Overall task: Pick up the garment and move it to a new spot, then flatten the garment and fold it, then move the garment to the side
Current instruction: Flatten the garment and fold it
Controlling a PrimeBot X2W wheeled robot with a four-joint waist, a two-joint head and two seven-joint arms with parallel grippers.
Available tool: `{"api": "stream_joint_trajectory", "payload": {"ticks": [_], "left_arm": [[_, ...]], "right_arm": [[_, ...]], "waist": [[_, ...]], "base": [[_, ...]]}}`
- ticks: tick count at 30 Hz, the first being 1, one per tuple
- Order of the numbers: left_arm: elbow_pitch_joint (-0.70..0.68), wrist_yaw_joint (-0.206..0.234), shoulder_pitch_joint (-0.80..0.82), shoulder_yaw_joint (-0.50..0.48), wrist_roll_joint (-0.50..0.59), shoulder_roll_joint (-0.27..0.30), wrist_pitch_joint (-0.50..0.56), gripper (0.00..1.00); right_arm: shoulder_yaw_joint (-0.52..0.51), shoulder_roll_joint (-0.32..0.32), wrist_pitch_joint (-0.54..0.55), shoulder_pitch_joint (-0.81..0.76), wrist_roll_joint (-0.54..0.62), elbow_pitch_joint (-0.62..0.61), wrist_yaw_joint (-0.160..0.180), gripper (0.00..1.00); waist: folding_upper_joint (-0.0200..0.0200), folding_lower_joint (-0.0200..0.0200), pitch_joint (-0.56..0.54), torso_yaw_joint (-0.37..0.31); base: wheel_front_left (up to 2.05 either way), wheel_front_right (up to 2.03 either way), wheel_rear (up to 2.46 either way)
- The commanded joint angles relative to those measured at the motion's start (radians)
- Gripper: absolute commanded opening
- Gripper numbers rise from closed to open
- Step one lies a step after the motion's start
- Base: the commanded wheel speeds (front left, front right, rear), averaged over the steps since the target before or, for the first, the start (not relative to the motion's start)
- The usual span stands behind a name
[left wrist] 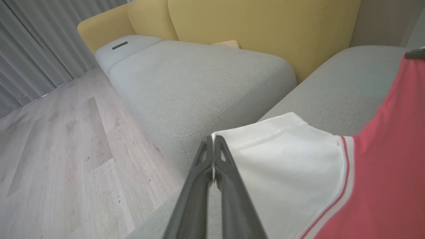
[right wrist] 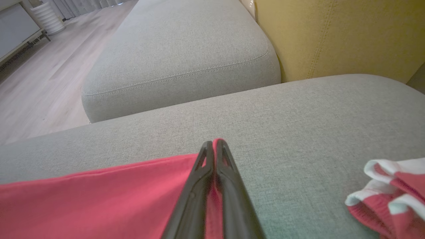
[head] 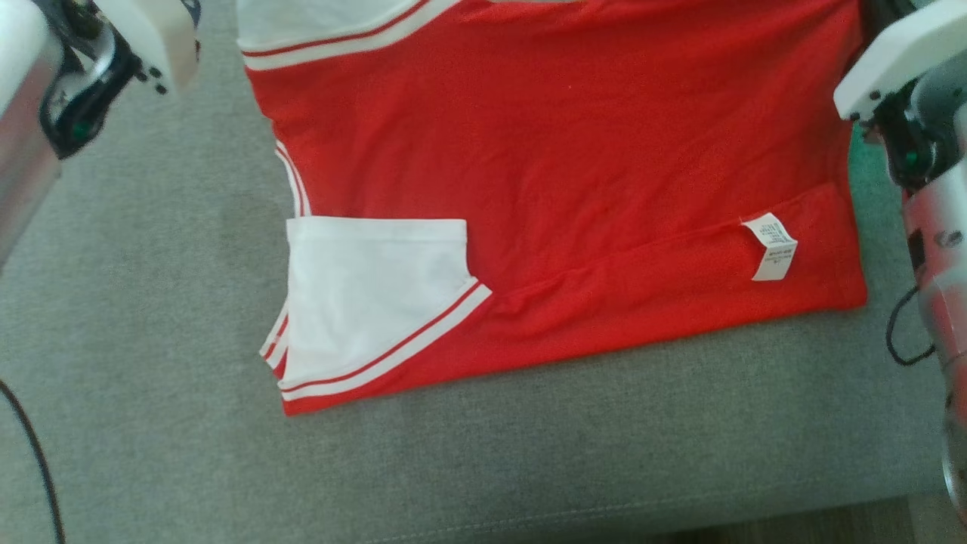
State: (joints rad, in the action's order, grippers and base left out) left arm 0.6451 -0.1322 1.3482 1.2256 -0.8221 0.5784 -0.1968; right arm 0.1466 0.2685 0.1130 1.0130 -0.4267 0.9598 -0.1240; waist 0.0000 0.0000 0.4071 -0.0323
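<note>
The red garment (head: 566, 151) is lying spread on the grey sofa cushion (head: 151, 340). It is looking mostly flat, with a white sleeve (head: 370, 287) turned inwards and a strip near the label (head: 772, 247) already folded over. The left claw (left wrist: 214, 139) is pinching the edge of the other white sleeve with its fingers closed together. The right claw (right wrist: 214, 142) is closed too, gripping red cloth at the far corner. I am judging that the folding is underway, while moving it aside is not yet done.
</note>
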Motion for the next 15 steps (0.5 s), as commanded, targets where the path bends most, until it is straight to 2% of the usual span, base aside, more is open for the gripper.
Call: {"api": "stream_joint_trajectory", "payload": {"ticks": [1,8,12,15], "left_arm": [[-0.009,0.003,0.029,-0.053,-0.013,0.035,-0.012,0.00],[-0.097,0.012,-0.088,-0.064,-0.099,0.058,-0.022,0.00],[-0.201,0.063,-0.186,-0.072,-0.132,0.113,-0.032,0.00],[-0.309,0.123,-0.275,-0.076,-0.158,0.162,-0.038,0.00]], "right_arm": [[0.005,0.006,-0.011,-0.012,-0.009,-0.027,-0.007,0.00],[-0.009,0.039,-0.026,-0.117,-0.053,-0.043,-0.007,0.00],[-0.024,0.046,-0.037,-0.176,-0.070,-0.068,-0.007,0.00],[-0.034,0.050,-0.041,-0.223,-0.078,-0.091,-0.007,0.00]], "waist": [[0.0000,0.0000,-0.014,0.009],[0.0000,0.0000,-0.062,0.044],[0.0000,0.0000,-0.086,0.050],[0.0000,0.0000,-0.100,0.057]], "base": [[0.00,0.00,0.00],[0.00,0.00,0.00],[0.00,0.00,0.00],[0.00,0.00,0.00]]}}
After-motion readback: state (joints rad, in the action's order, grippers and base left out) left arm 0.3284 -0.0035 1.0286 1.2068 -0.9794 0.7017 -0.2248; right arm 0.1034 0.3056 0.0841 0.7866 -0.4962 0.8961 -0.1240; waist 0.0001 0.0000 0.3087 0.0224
